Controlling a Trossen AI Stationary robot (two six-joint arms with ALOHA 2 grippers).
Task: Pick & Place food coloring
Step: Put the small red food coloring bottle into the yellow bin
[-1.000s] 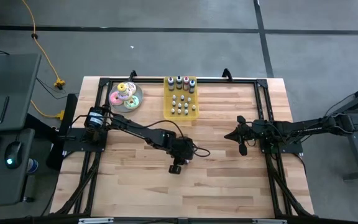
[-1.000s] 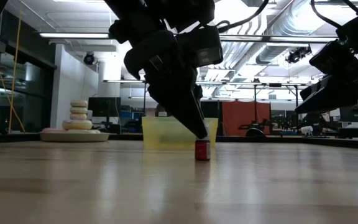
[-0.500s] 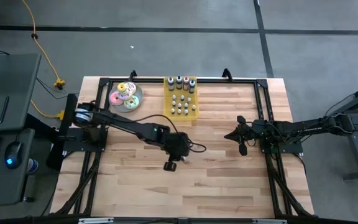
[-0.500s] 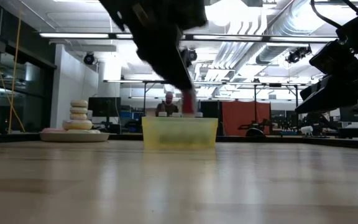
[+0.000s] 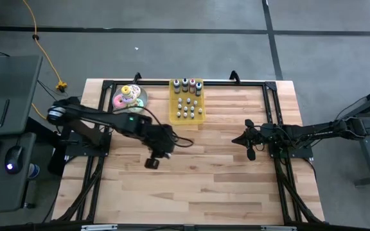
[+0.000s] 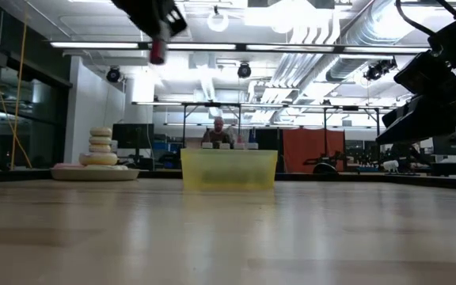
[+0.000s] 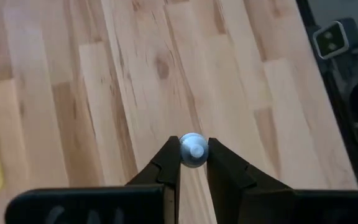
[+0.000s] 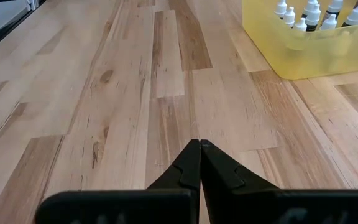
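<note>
My left gripper is shut on one small food coloring bottle with a whitish cap and a red body, high above the table's left-middle. The other food coloring bottles stand upright in the yellow tray at the far edge; they also show in the right wrist view as bottles in the tray. My right gripper is shut, touches nothing and waits over the right part of the table. My left gripper pinches the bottle between its two fingers at the cap end, coming from above and pointing down. The bottle is lifted clear of the table, and its red body hangs upright below the fingers.
A plate of pastel iced donuts sits at the far left, beside the yellow tray; in the low view the donuts stand stacked. Bare wood lies across the middle and near side. Black frame rails run along the sides.
The left gripper, shut on the red bottle, has lifted it off the table from near the middle, carried it high and moved it toward the table's left edge. The bottle, which stood on the wood a second ago, now hangs clear in the air.
</note>
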